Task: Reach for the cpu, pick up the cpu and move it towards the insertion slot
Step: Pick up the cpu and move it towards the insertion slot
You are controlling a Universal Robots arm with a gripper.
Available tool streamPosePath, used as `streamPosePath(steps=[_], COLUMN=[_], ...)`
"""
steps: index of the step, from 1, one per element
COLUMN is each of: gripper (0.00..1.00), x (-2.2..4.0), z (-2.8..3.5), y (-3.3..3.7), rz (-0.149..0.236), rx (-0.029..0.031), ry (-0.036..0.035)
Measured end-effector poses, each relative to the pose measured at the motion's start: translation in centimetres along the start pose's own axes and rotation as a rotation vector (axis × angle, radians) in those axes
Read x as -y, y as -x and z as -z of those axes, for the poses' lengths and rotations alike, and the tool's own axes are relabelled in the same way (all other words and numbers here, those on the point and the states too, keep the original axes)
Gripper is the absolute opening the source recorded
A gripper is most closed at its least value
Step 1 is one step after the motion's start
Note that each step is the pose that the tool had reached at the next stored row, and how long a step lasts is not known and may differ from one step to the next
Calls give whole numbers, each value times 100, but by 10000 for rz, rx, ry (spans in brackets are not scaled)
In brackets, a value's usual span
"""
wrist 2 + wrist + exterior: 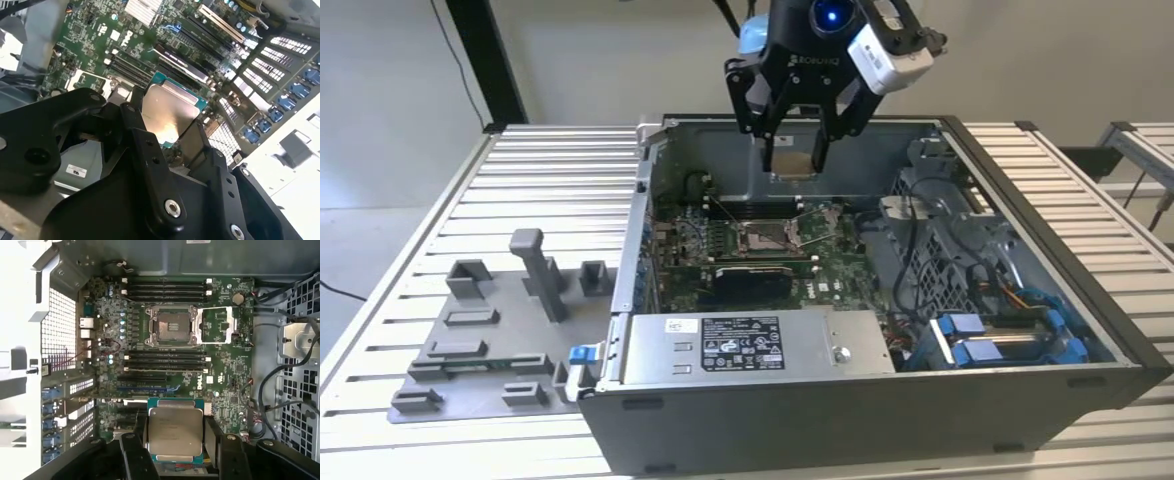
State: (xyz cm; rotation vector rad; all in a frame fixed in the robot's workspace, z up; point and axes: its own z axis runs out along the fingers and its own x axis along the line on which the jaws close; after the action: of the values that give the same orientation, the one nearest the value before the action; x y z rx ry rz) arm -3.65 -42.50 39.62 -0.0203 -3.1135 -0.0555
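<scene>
The gripper [798, 160] hung above the open computer case [1067, 300] — its fingers [131, 452] pinched the cpu [175, 434] between them, well above the insertion slot [171, 326].

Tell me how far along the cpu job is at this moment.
Done: the cpu is picked up, clamped in the pincer and held in the air above the open case. In hand: the carry toward the slot; in the first wrist view the chip is apart from it, over another part of the green board. Left: closing that gap; the slot's centre is bare.
</scene>
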Motion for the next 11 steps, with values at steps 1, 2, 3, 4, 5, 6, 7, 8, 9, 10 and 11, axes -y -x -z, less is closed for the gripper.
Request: streamPosePath(steps=[1, 2, 3, 4, 5, 6, 7, 8, 9, 10, 11], gripper=[0, 0, 0, 0, 0, 0, 0, 0, 0, 0, 0], x=[-14, -26, -40, -53, -65, -74, -84, -92, -100, -109, -116], z=[-1, -3, -4, -6, -9, -11, -16, -20, -26, -34, -41], y=[0, 1, 1, 2, 2, 3, 4, 5, 6, 6, 6], rz=[-25, -50, -80, -104, -133, -165, -201, -236, -271, -308, -342], rx=[1, 3, 4, 6, 7, 9, 11, 11, 13, 14, 15], ry=[1, 1, 2, 2, 3, 4, 7, 6, 7, 9, 9])
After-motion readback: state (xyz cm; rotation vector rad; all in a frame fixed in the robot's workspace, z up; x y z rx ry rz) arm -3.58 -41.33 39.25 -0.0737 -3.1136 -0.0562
